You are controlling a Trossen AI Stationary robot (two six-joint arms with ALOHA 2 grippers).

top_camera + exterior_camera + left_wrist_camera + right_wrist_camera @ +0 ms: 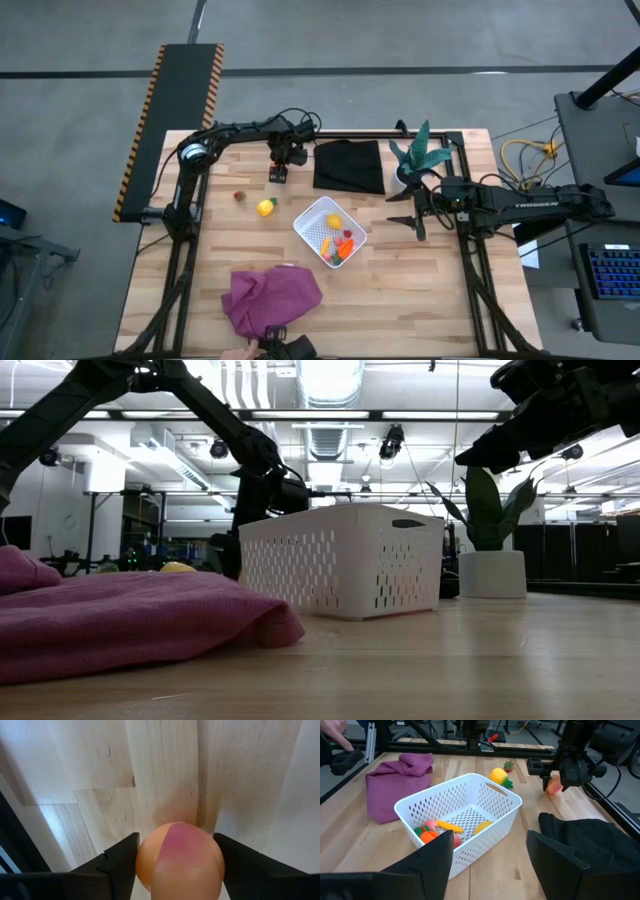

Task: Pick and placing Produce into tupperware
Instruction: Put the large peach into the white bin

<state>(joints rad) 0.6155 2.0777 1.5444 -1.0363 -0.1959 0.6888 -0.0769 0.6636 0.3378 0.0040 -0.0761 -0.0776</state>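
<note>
White plastic, perforated on all sides, the tupperware [317, 217] sits near the middle of the wooden table [420, 290] and serves as the landmark. Inside it lie an orange carrot [428, 835], a yellow piece [482, 826] and small red and pink pieces [432, 824].

Beyond the tupperware, toward the far edge and just beside the black cloth [349, 165], the left gripper [279, 172] is down at the table. Its two fingers [118, 866] flank a peach-orange ball [179, 860], one on each side and right against it; I cannot tell whether they actually press on it. The ball rests at the table surface.

A yellow pineapple [265, 207] and a tiny red piece [239, 196] lie on the table on the left-arm side of the tupperware.

On the opposite side of the tupperware, near the potted plant [418, 158], the right gripper [417, 216] hangs above the table with its fingers spread apart and nothing between them.

A purple cloth [270, 298] lies crumpled on the near side of the tupperware.
</note>
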